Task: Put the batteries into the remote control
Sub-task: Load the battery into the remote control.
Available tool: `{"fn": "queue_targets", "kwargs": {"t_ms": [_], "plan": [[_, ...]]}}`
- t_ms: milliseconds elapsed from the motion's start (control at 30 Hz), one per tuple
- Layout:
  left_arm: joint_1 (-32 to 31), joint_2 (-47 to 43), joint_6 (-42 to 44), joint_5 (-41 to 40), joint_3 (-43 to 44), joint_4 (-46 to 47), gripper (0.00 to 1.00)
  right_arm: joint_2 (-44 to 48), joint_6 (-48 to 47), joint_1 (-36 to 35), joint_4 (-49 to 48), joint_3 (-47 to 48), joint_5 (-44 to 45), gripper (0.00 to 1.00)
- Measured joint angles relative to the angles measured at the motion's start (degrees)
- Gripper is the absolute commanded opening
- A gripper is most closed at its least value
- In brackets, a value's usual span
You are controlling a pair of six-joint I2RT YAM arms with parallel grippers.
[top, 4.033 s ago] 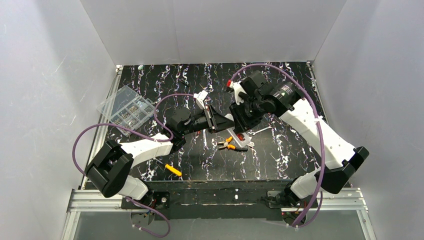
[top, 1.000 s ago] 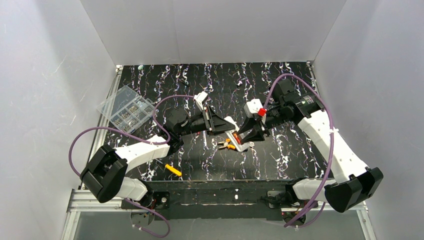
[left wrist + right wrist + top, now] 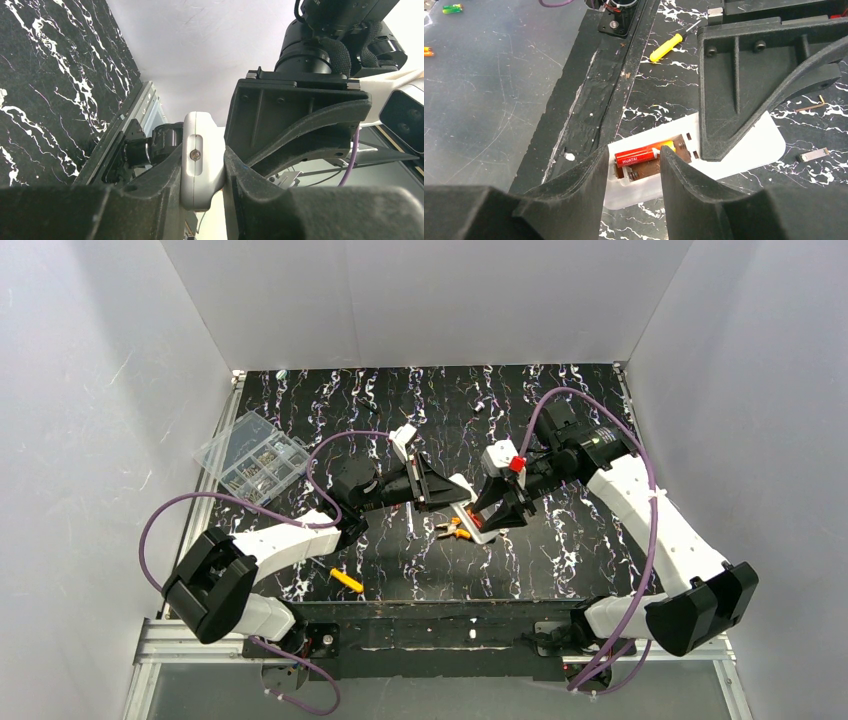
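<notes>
Left fingers (image 3: 155,200) are pinching the remote control (image 3: 201,150) steady while spread right fingers (image 3: 574,200) are straddling the battery (image 3: 636,156) in its recess.

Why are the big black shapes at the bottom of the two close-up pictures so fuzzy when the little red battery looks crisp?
Right wrist view: the right gripper's fingers sit close to the lens, so they blur, while the battery in the remote control is sharp enough to show print. Left wrist view: the left gripper's fingers blur likewise; the background is fairly sharp.
</notes>
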State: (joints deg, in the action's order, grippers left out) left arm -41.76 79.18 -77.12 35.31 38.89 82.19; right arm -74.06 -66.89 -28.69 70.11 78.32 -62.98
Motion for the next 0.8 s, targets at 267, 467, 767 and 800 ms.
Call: {"fn": "queue_targets", "kwargs": {"t_ms": [267, 467, 767, 800], "plan": [[0.00, 0.13, 0.07, 0.09, 0.00, -0.26, 0.00, -0.20, 0.74, -0.37, -0.11, 0.00, 0.81, 0.48], [0.00, 0.17, 0.20, 0.09, 0.00, -0.61, 0.00, -0.33, 1.11, -0.59, -0.48, 0.00, 1.33, 0.45], [0.00, 0.17, 0.44, 0.07, 0.00, -1.33, 0.00, -0.63, 2.25, -0.70, -0.94, -0.26, 1.79, 0.42], [0.00, 0.17, 0.46, 0.07, 0.00, -1.42, 0.00, -0.63, 2.27, -0.70, -1.01, -0.33, 1.79, 0.42]]}}
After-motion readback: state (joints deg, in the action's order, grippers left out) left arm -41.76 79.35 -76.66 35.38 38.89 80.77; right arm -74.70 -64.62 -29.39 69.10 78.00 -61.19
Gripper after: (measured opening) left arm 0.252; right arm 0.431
